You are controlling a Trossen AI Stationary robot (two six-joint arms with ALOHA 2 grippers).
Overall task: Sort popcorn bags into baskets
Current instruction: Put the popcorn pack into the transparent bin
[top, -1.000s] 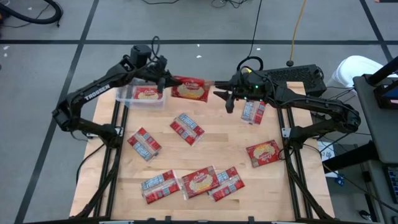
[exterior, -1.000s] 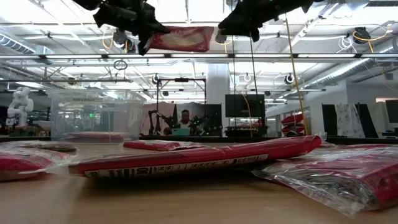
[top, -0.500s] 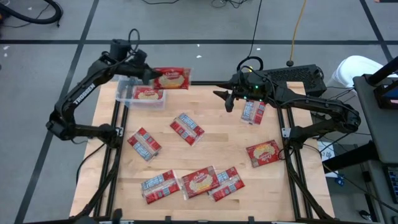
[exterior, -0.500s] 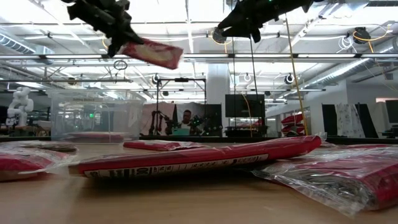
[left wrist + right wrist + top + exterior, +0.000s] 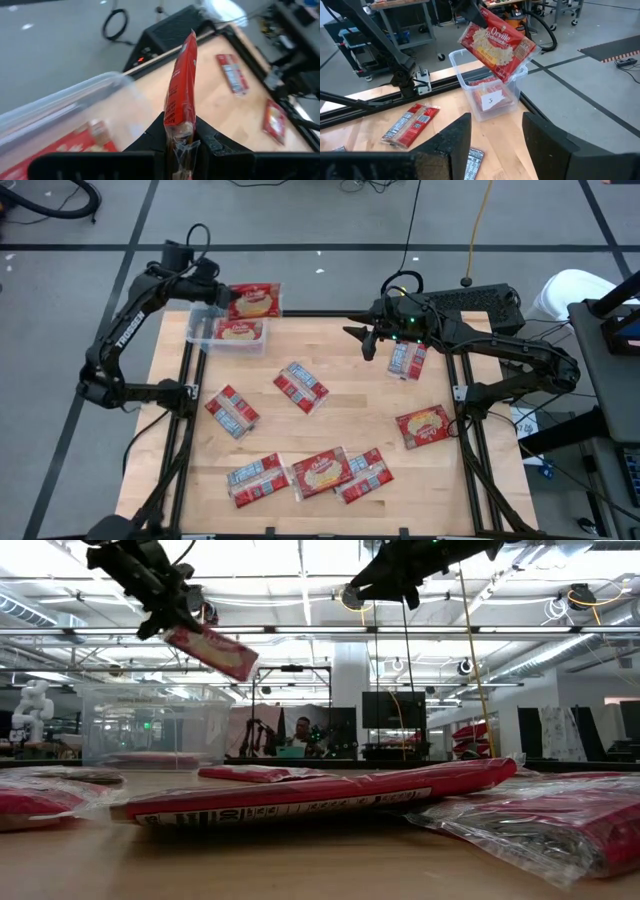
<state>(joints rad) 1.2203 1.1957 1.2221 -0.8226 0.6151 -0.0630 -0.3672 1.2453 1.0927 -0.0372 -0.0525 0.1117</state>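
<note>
Left tool [image 5: 222, 297] grips a bag [image 5: 254, 300] above the basket [image 5: 226, 332]; right tool [image 5: 362, 336] hangs open over the desk [image 5: 350, 410].

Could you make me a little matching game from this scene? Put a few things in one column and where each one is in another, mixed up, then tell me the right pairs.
Things:
1. left gripper
2. right gripper
3. clear basket
4. popcorn bag with its picture side up

Places or states:
A. lies flat near the table's right edge
B. holds a bag in the air above the basket
C. open and empty, raised over the far middle of the table
D. stands at the table's far left corner with a bag inside

Pairs: 1-B, 2-C, 3-D, 4-A
</note>
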